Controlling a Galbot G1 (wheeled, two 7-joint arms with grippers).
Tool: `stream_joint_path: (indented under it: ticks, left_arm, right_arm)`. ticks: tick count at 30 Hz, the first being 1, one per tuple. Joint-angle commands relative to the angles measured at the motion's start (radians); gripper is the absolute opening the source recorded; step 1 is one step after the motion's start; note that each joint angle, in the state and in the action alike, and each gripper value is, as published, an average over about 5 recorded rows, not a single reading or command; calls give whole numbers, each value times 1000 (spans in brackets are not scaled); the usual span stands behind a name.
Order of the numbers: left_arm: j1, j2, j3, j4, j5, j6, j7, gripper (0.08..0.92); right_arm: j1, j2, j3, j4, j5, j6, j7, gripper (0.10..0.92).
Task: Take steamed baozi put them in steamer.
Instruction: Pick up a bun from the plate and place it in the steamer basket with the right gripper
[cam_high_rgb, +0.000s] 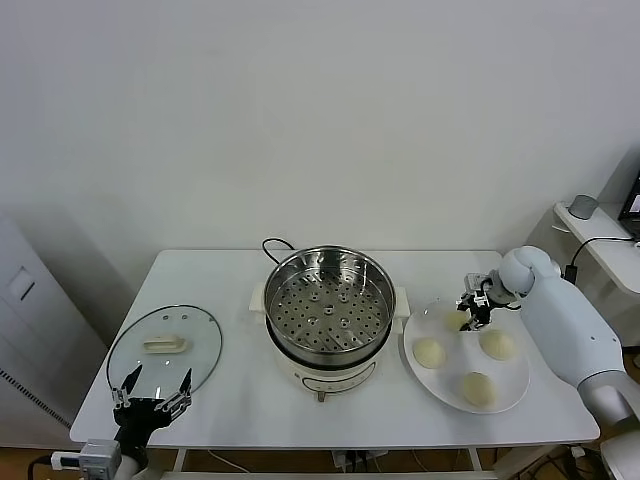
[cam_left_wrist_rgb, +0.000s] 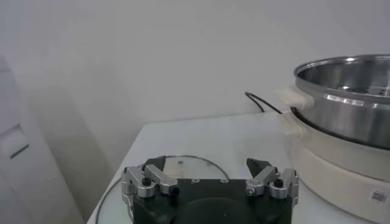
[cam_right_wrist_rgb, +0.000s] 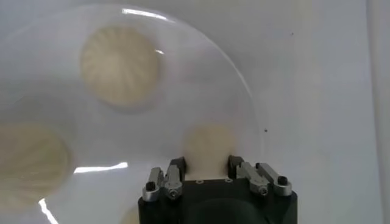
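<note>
Since the steamer (cam_high_rgb: 330, 300) sits empty, we list our right gripper (cam_high_rgb: 474, 306) clenched on one baozi (cam_right_wrist_rgb: 208, 146); left gripper (cam_high_rgb: 152, 392) released, parked.

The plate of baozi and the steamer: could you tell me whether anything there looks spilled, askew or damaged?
Nothing stands out. The steamer sits level and empty, three baozi lie intact on the plate, and the right gripper is shut on a fourth baozi. The glass lid lies flat beside the idle left gripper.
</note>
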Motion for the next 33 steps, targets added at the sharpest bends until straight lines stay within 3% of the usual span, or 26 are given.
stream_joint_path:
  ticks: [1, 10, 17, 21, 28, 33]
  left_arm:
    - [-8, -5, 4, -2, 9, 0, -4, 823]
    - [-22, -13, 3, -5, 18, 0, -18, 823]
    - [-30, -20, -4, -9, 17, -8, -27, 823]
    - [-31, -25, -9, -14, 15, -9, -30, 823]
    - [-26, -29, -22, -15, 15, -9, -34, 823]
    - [-24, -38, -21, -14, 16, -9, -36, 823]
  right_arm:
    - [195, -62, -190, 84, 219, -51, -49, 436]
    - [647, 48, -601, -28, 564, -26, -173, 441]
    - [810, 309, -803, -306, 774, 271, -206, 441]
    - [831, 401, -865, -361, 784, 441, -194, 441]
    - [807, 454, -956, -262, 729, 758, -147, 447]
    - [763, 475, -965, -218, 636, 830, -90, 447]
